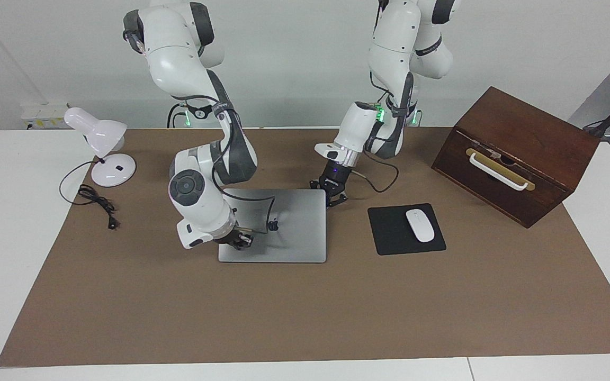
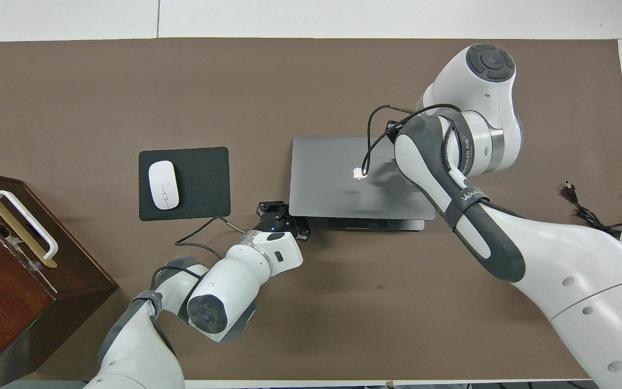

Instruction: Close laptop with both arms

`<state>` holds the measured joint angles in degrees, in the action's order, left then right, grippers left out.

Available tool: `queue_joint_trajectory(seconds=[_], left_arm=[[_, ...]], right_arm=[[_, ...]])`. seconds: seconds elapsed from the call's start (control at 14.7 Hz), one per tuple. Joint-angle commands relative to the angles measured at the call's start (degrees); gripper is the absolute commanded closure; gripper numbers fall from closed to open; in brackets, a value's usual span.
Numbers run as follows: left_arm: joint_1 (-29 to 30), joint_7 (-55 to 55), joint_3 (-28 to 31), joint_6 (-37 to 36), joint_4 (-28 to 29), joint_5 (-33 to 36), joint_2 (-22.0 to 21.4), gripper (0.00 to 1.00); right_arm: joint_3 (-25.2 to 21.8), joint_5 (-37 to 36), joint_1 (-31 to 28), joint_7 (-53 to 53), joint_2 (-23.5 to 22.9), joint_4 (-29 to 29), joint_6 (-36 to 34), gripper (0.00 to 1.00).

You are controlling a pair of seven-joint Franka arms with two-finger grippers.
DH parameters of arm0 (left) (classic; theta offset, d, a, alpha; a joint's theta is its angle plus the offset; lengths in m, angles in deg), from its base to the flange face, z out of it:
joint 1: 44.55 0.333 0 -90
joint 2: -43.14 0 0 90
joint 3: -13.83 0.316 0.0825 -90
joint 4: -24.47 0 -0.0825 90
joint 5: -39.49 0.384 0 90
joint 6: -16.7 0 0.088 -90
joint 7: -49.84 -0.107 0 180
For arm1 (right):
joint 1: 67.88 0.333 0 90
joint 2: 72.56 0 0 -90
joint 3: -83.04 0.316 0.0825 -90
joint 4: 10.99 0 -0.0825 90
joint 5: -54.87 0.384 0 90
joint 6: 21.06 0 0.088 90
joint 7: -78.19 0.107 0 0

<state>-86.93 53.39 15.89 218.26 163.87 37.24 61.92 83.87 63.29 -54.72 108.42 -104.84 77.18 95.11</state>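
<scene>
You see the laptop (image 2: 332, 178) with its lid almost flat, a thin strip of base showing at the robots' edge. Your left gripper (image 2: 284, 213), fingertips together, sits at its corner nearest the mousepad (image 2: 203, 183) and mouse (image 2: 163, 185).

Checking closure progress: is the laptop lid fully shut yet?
Nearly shut, not fully: the laptop lid covers the keyboard, but overhead a thin strip of base still shows.

We read an apple logo on the laptop (image 2: 338, 173) lid; a strap on the right arm (image 2: 465, 194) reads roughly "WANU".
</scene>
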Motion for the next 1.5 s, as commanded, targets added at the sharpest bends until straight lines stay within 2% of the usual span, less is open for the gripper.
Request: queue_joint_trajectory(seconds=[0.0, 0.34, 0.41, 0.55, 0.68, 0.75, 1.02, 1.23, 1.43], left_arm=[[-1.0, -0.4, 1.1, -1.1, 3.7, 0.1, 1.3, 1.0], [-1.0, -0.5, 1.1, -1.1, 3.6, 0.2, 1.3, 1.0], [-1.0, -0.4, 1.1, -1.1, 3.6, 0.1, 1.3, 1.0], [-0.6, -0.4, 1.1, -1.1, 3.4, 0.1, 1.3, 1.0], [-0.2, -0.3, 1.0, -1.0, 3.2, 0.1, 1.3, 1.0], [-0.1, -0.3, 1.0, -1.0, 3.0, 0.1, 1.3, 1.0], [0.1, 0.5, 1.0, -1.0, 2.7, 0.1, 0.7, 1.0], [0.1, 2.3, 1.0, -1.1, 2.8, 0.1, -0.4, 1.0], [0.4, 2.5, 1.0, -1.8, 3.2, 0.1, -2.3, 1.0]], right_arm=[[0.4, 1.6, -0.7, -0.8, 0.3, 1.0, 1.7, 1.0], [-0.5, 0.5, -0.9, -1.6, 3.8, -0.5, 1.2, 1.0], [-0.6, 0.3, -1.5, -1.8, 4.5, -0.7, 1.2, 0.93], [-0.5, -0.3, -3.1, -4.2, 5.3, -1.7, 1.2, 0.56], [-0.5, -0.3, -5.5, -10.2, 6.5, -1.8, 1.9, 0.12], [-0.5, -0.4, -6.6, -13.8, 7.1, -1.9, 1.9, 0.0], [-0.6, -1.6, -11.3, -23.5, 9.5, -4.4, 1.4, 0.0], [-0.5, -9.9, -13.1, -30.4, 12.2, -4.6, 1.7, 0.0], [-0.5, -11.1, -13.2, -31.6, 16.1, -3.6, -1.1, 0.0]])
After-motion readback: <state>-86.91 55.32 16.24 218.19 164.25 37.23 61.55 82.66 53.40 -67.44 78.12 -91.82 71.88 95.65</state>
